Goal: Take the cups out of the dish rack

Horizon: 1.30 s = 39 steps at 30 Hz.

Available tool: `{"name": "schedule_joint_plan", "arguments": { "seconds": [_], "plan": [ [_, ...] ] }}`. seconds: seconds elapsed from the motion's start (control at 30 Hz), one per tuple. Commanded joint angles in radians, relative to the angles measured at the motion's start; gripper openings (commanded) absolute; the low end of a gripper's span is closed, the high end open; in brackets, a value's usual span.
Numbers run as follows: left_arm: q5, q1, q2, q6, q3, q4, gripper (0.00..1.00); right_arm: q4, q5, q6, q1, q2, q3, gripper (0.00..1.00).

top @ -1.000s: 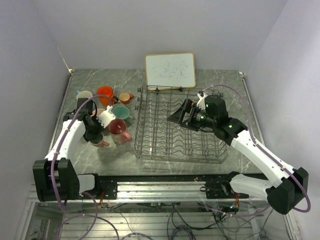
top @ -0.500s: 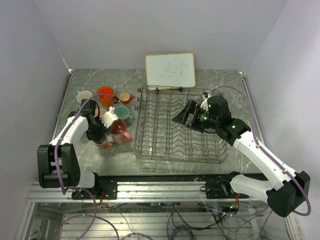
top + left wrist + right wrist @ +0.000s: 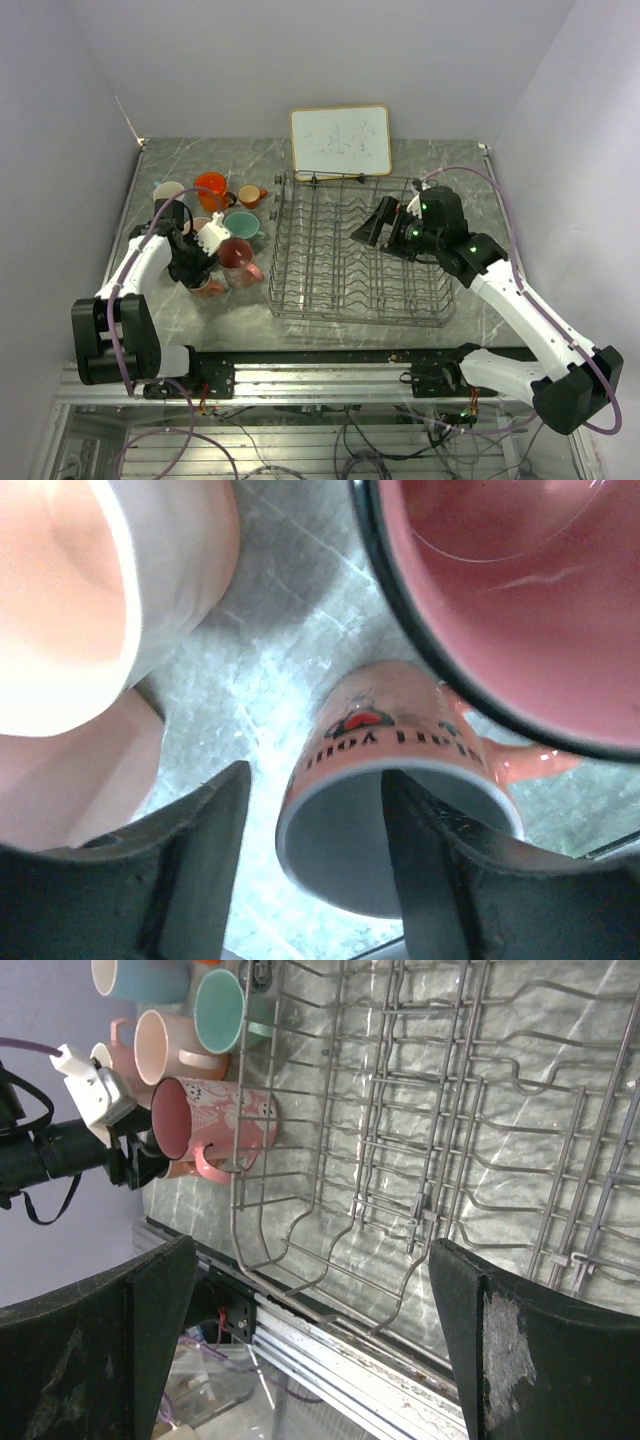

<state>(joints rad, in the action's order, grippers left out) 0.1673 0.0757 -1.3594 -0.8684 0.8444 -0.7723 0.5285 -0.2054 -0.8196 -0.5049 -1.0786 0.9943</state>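
Marble, grey and veined, topped the table (image 3: pixel 250 160), where the glossy handled mugs stood clustered to the left of the large dark grey wire dish rack (image 3: pixel 300 250). Compared with a second earlier, the left gripper (image 3: pixel 315 790) had parted its jaws from a narrower set and its arm had swung a little at the base. The right gripper (image 3: pixel 315 1290) had drawn back toward the rack's far right side.

A white framed board (image 3: pixel 340 140) stood behind the rack. The tall pink printed mug (image 3: pixel 237 256) crowded one side of the left gripper and a pale peach mug (image 3: pixel 60 600) the other. The large orange mug (image 3: pixel 211 186), the light blue mug (image 3: pixel 168 191) and the mint green mug (image 3: pixel 241 224) stood farther back.

The small peach mug with dark lettering (image 3: pixel 380 730) stood upright at the cluster's near edge, its wall between the left fingers. One finger (image 3: pixel 190 860) was outside, with bare marble showing beside it. The other seemed to be inside the mouth, though contact could not be judged. The right gripper hung over the rack's wires, jaws spread wide, holding nothing.
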Motion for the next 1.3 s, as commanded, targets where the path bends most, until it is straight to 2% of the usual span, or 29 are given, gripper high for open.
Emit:
{"name": "schedule_joint_plan", "arguments": {
  "seconds": [0.0,0.1,0.27,0.33,0.37,0.47,0.67,0.73,0.83,1.0,1.17,1.27],
  "plan": [
    [0.044,0.023,0.071,-0.024,0.057,-0.05,0.71,0.022,0.028,0.03,0.006,0.005,0.045,1.0],
    [0.075,0.024,0.104,-0.012,0.106,-0.101,0.87,0.041,0.048,0.043,0.007,0.007,0.061,1.0],
    [0.165,0.024,0.189,0.108,0.211,-0.126,0.91,0.098,0.133,0.094,0.007,0.036,0.103,1.0],
    [0.187,0.024,0.256,0.223,0.224,-0.067,0.92,0.125,0.198,0.106,0.007,0.071,0.11,1.0],
    [0.172,0.024,0.291,0.311,0.208,-0.006,0.99,0.144,0.246,0.107,0.006,0.088,0.113,1.0],
    [0.085,0.025,0.409,0.586,0.123,0.192,0.99,0.183,0.404,0.116,0.007,0.149,0.101,1.0],
    [0.164,0.024,0.592,0.598,-0.105,0.378,0.99,0.19,0.767,0.072,0.007,0.257,-0.017,1.0],
    [0.114,0.025,0.639,0.678,-0.218,0.473,0.99,0.155,0.861,0.08,0.007,0.291,-0.076,1.0],
    [0.09,0.025,0.697,0.737,-0.331,0.574,0.99,0.042,0.926,0.198,0.007,0.343,-0.168,1.0],
    [-0.061,0.024,0.694,0.877,-0.413,0.74,0.99,-0.107,1.046,0.37,0.008,0.375,-0.317,1.0],
    [-0.085,0.025,0.695,0.853,-0.525,0.857,0.99,-0.243,1.096,0.503,0.007,0.432,-0.469,1.0],
    [-0.084,0.025,0.715,0.87,-0.584,0.896,1.0,-0.391,1.057,0.633,0.007,0.568,-0.591,1.0]
  ]
}}
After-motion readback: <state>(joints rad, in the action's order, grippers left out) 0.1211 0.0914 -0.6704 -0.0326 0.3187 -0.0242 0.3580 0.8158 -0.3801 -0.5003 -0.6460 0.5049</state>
